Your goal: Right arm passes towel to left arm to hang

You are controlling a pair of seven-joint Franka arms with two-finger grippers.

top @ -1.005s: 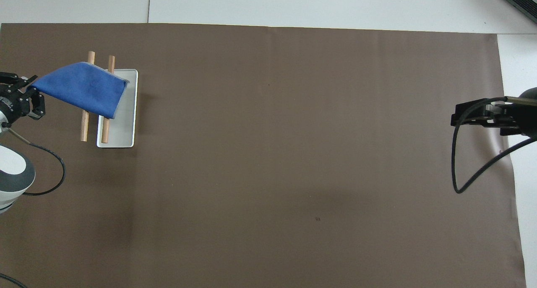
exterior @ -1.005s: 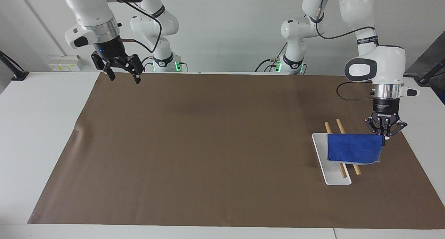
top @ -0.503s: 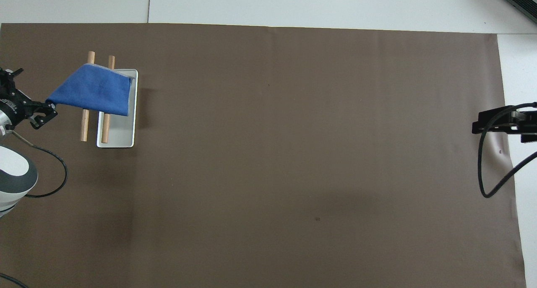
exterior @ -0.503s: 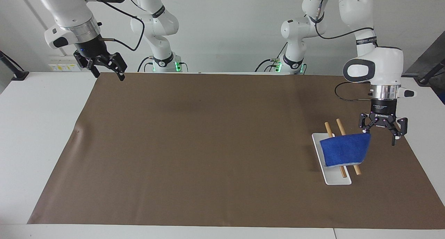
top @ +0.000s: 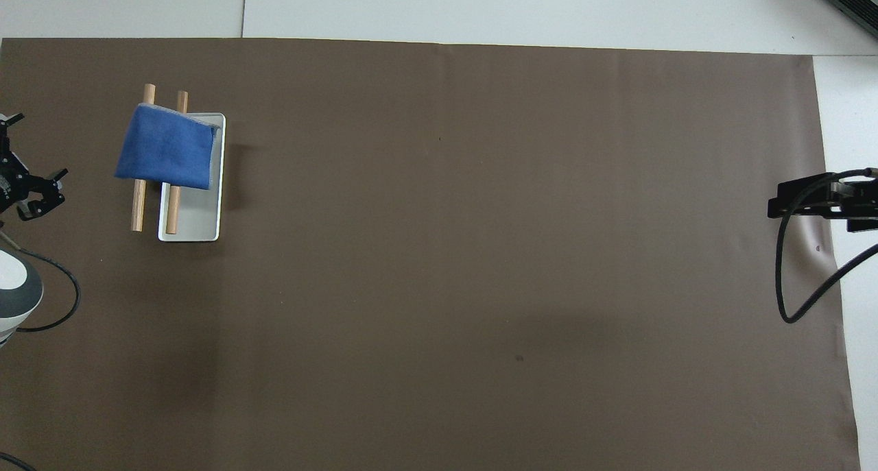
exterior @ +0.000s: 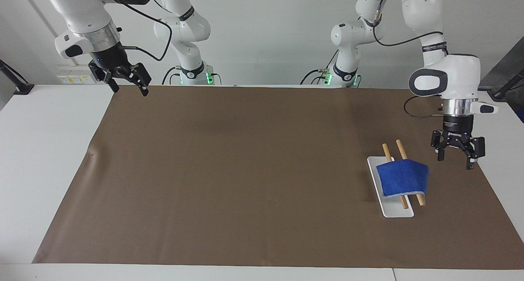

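Note:
The blue towel (exterior: 403, 178) hangs draped over two wooden rods (exterior: 401, 149) that stand on a white tray (exterior: 389, 205), at the left arm's end of the table; it also shows in the overhead view (top: 167, 148). My left gripper (exterior: 455, 160) is open and empty, in the air beside the towel, over the brown mat near its edge; it also shows in the overhead view (top: 31, 183). My right gripper (exterior: 129, 87) is open and empty, raised over the mat's edge at the right arm's end, and waits there.
A brown mat (exterior: 245, 170) covers most of the white table (exterior: 41, 150). The right arm's black cable (top: 789, 265) loops over the mat's edge. A small crease (exterior: 92, 154) marks the mat at the right arm's end.
My left gripper opened, let go of the towel's corner and drew away toward the mat's edge. The towel dropped and settled over the rods. My right gripper moved back toward its end.

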